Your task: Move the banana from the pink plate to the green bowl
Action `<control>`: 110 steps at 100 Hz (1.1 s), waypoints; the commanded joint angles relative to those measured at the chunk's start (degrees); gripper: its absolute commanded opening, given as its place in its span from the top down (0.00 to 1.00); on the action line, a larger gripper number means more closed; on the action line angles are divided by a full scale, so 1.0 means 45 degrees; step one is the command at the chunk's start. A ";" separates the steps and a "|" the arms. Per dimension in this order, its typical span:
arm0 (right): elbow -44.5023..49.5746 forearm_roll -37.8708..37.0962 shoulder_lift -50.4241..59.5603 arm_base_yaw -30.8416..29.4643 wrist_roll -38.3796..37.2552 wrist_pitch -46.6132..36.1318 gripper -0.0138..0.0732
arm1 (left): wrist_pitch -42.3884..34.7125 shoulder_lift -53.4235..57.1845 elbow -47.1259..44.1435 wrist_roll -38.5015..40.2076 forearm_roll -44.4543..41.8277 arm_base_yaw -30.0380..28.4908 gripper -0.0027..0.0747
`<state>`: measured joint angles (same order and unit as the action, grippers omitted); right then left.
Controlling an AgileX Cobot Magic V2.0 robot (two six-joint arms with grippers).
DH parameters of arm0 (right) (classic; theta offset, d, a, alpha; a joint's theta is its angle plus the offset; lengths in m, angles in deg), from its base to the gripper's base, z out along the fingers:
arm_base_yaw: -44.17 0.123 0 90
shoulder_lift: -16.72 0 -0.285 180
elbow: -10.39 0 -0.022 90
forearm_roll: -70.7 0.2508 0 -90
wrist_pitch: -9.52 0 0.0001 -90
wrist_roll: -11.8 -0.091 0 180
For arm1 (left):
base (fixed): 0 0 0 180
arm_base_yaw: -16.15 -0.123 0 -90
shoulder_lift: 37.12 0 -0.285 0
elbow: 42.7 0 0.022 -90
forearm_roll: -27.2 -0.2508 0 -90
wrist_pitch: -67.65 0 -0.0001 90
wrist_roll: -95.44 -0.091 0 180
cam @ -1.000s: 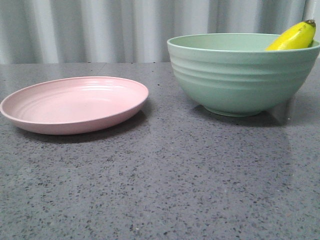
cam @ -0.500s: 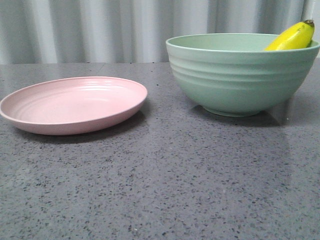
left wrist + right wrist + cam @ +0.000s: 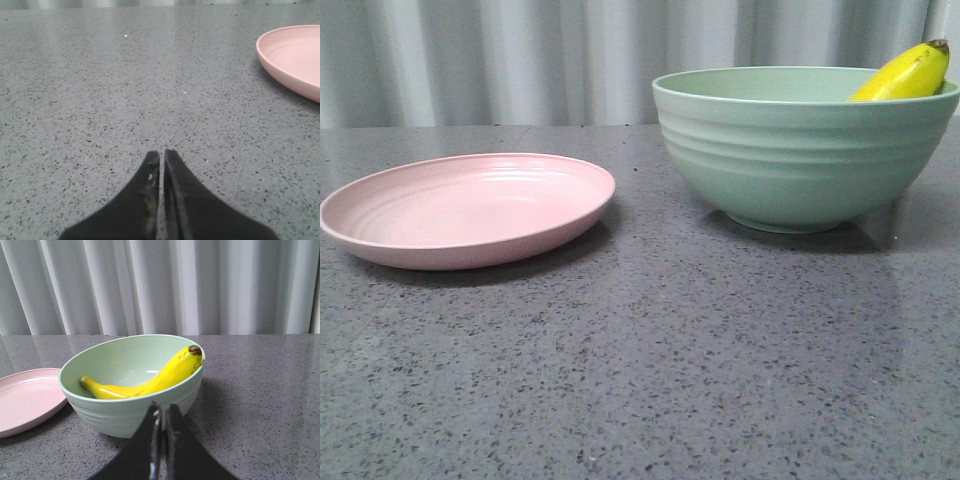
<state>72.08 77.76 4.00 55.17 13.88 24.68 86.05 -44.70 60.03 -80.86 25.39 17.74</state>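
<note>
Inside the green bowl (image 3: 131, 390), the banana (image 3: 150, 378) overhangs its rim.

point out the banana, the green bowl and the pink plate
banana (image 3: 150, 382): right wrist view, middle of its curved body
green bowl (image 3: 790, 160): front view, ridged outer wall
pink plate (image 3: 470, 205): front view, bare inner surface

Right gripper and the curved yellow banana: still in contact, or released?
Apart. In the right wrist view the right gripper is shut and empty outside the ridged mint-green bowl, while the curved yellow banana lies inside, tip on the rim.
</note>
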 commanded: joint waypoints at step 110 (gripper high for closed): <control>0.3941 -0.3248 0.1447 -0.3890 -0.1956 -0.1244 0.93 | -0.0474 0.0417 -0.0325 0.0108 -0.0004 -0.0019 0.99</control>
<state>88.37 61.85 9.58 37.99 4.55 17.48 86.14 -44.70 60.03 -80.77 25.39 17.74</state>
